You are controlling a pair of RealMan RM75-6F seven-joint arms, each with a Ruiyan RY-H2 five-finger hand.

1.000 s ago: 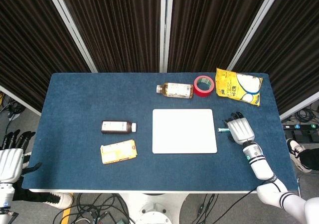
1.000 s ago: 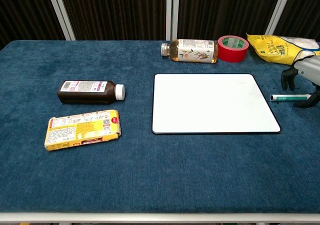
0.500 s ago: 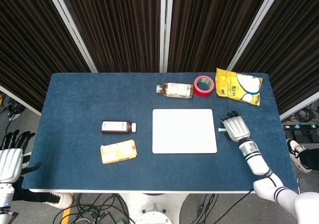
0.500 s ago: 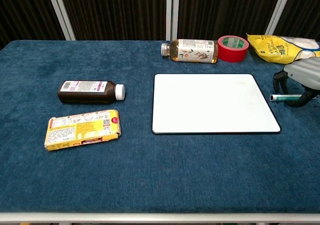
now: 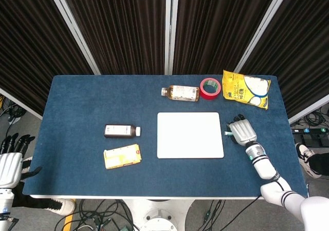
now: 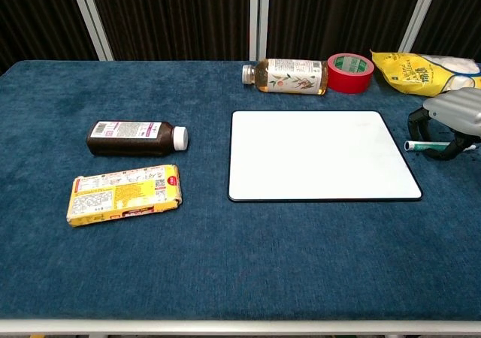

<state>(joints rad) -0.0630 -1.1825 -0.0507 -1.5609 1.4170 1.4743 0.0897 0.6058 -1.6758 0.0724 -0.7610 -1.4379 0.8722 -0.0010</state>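
While head view hides it, chest shows right hand (image 6: 449, 122) fingers (image 6: 418, 118) curled around marker (image 6: 418, 146).

Setup's pretty plain: a counter (image 5: 92, 102) covered in dark blue carpet-like fabric with a white front edge. Behind its far edge hang dark ribbed curtains (image 5: 123, 25) split by slanted silver-white frame bars (image 5: 169, 28). Below the near edge there's grey floor (image 5: 103, 210) with a tangle of black cables (image 5: 108, 218). Lighting is even, no hard shadows.
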